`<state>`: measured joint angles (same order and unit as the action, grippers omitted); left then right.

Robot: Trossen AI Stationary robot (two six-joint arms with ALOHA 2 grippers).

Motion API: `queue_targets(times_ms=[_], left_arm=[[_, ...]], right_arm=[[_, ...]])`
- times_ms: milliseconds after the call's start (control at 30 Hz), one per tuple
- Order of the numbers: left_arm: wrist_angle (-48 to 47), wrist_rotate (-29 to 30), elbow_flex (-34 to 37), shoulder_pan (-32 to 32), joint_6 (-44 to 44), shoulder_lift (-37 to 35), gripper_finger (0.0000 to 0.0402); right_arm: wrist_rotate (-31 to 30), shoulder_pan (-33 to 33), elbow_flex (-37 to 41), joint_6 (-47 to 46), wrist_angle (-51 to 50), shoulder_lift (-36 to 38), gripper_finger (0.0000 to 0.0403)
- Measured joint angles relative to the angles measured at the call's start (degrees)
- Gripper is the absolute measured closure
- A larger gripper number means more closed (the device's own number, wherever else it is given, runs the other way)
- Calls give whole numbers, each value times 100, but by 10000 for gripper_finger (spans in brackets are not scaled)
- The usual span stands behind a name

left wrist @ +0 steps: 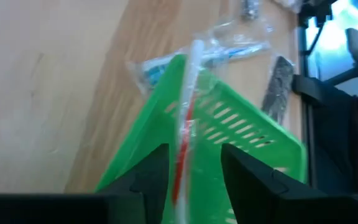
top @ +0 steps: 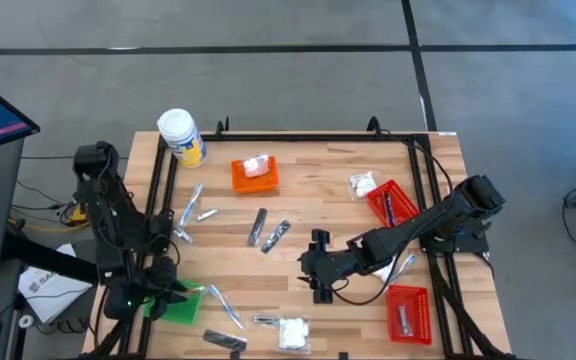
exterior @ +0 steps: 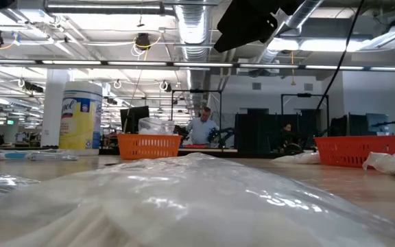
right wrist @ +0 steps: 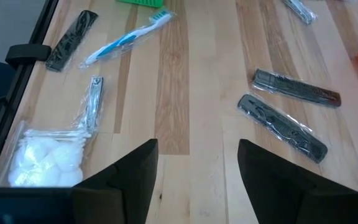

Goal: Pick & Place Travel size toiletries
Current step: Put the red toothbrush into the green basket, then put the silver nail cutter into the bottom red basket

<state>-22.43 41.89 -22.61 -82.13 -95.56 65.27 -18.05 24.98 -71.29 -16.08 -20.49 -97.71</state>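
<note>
My left gripper (left wrist: 194,177) is open above the green mesh basket (top: 176,303) at the table's near left. A thin clear-wrapped stick with a red part (left wrist: 185,118) lies in the green basket (left wrist: 241,134) between the fingers without plainly touching them; its far end sticks out over the rim. My right gripper (right wrist: 197,168) is open over bare wood near the table's middle (top: 318,280). A white lumpy packet (right wrist: 42,158), a silvery clipper (right wrist: 93,102), a wrapped toothbrush (right wrist: 126,38) and two dark comb sachets (right wrist: 281,127) lie flat around it.
A white-lidded jar (top: 181,135) stands at the far left. An orange basket (top: 255,173) holds a white packet. Two red baskets (top: 391,203) (top: 408,312) sit on the right. Silvery sachets (top: 190,205) lie left of centre. A black frame rail (top: 298,133) runs along the table's edges.
</note>
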Motion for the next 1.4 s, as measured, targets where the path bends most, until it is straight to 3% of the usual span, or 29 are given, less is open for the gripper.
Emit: queue_targets(times_ms=[233, 667, 1000, 1200, 1400], left_arm=[[37, 59, 0, 2, 214, -268, 264], [251, 1148, -7, 2, 1687, -1027, 288], [319, 3685, -9, 2, 4208, -1800, 287], [332, 3926, -11, 71, 4586, -2003, 287], [334, 3912, -11, 356, 4587, -1849, 290]], right_arm=[[1, 0, 0, 0, -2, 0, 189], [0, 16, 1, 0, -2, 0, 189], [-2, 397, 2, -83, -166, 0, 189], [-22, 809, 162, -709, -493, 0, 189], [-1208, 1207, 528, -1300, -583, 93, 189]])
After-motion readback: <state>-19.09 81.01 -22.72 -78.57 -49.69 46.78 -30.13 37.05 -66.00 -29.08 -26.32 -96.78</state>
